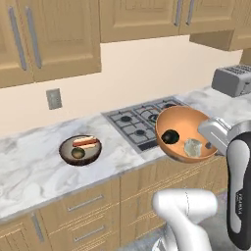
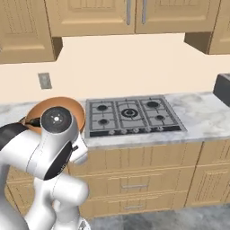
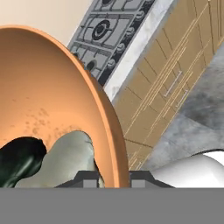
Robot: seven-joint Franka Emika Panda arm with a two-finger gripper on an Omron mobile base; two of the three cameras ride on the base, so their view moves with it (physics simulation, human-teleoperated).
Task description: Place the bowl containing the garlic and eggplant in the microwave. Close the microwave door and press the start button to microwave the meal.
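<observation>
My fingers (image 3: 113, 180) pinch the bowl (image 1: 184, 131) by its rim, one inside, one outside. It hangs tilted above the surface (image 1: 34, 166) edge beside the cooktop (image 1: 139, 120). Rigid, smooth, likely slippery; garlic (image 1: 193, 147) and eggplant (image 1: 170, 137) could roll.

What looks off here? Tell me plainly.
The bowl is off the counter, clamped by its rim in the gripper and tilted. The eggplant and garlic have gathered at its low side but have not spilled. The dark bowl sits level on the counter.
</observation>
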